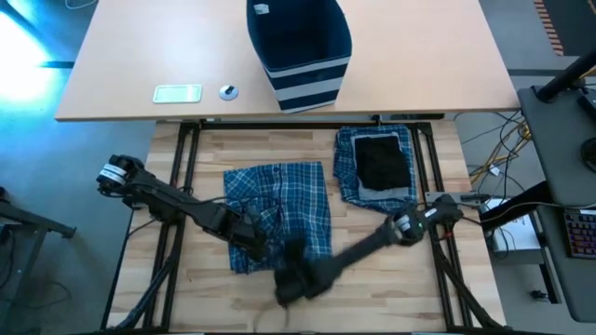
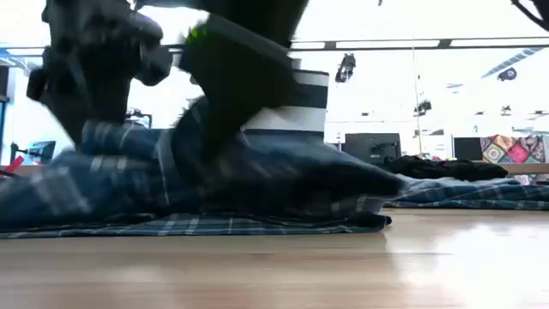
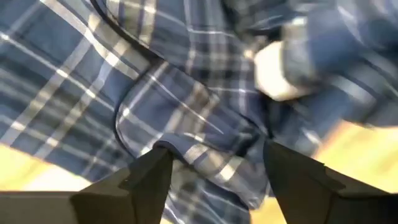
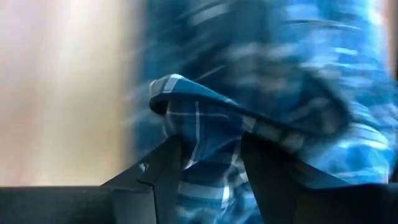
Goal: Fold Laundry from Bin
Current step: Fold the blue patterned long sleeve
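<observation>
A blue-and-white plaid garment [image 1: 279, 209] lies rumpled on the middle of the wooden table [image 1: 196, 186]. Both grippers are at its near edge. My left gripper [image 1: 253, 244] points down at the near left part, and in its wrist view its open fingers stand on either side of a raised plaid fold [image 3: 205, 134]. My right gripper [image 1: 293, 279] slants down at the near edge, open, with a bunched plaid fold [image 4: 186, 109] rising between its fingers. The navy striped bin [image 1: 298, 46] stands on the far table. My left gripper [image 3: 214, 155] has a plaid fold between its open fingers, which come from above; I cannot tell whether they touch the cloth. My right gripper [image 4: 210, 146] has a fold filling the gap between its fingers; the blur hides whether they touch it.
At the far right of the table lies a folded plaid stack [image 1: 346, 167] with a black piece [image 1: 382, 160] on top. On the far table there is a pale flat object [image 1: 177, 93] and a small round thing [image 1: 228, 91]. Bare wood shows along the near edge [image 2: 274, 266].
</observation>
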{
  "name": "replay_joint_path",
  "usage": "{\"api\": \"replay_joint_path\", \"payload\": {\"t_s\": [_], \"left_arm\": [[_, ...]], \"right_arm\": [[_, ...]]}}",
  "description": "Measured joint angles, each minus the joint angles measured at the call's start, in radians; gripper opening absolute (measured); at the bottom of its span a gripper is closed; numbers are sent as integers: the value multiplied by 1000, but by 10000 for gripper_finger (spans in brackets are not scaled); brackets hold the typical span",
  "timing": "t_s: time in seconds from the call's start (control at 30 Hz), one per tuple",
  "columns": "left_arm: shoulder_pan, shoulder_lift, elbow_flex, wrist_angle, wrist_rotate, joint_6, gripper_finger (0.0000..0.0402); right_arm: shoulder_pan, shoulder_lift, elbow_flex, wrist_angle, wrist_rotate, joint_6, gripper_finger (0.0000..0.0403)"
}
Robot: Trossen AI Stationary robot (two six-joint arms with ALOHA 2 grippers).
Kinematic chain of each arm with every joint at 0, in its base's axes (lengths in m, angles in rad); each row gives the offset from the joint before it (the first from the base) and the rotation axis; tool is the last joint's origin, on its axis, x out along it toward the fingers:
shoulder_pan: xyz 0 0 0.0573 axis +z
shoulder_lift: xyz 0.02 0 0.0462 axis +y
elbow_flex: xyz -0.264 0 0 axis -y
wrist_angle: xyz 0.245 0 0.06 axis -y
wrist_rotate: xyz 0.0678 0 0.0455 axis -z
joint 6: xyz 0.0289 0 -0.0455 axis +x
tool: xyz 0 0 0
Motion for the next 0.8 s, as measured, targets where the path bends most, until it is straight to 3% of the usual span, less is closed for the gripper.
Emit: {"api": "replay_joint_path", "payload": {"t_s": [0.2, 0.3, 0.43, 0.63, 0.8], "left_arm": [[-71, -29, 117, -225, -53, -28, 252], [-148, -33, 160, -343, -91, -72, 254], [-253, -35, 173, -377, -118, -155, 254], [-407, -35, 155, -374, -173, -315, 254], [-532, -35, 153, -356, -281, -400, 254]], "right_arm": [[-146, -135, 7, 65, 25, 134, 152], [-211, -209, 2, 28, 19, 134, 141], [-271, -284, 2, -69, 4, 85, 130], [-220, -329, -3, -117, -279, -132, 120], [-94, -303, -28, -4, -385, -247, 122]]}}
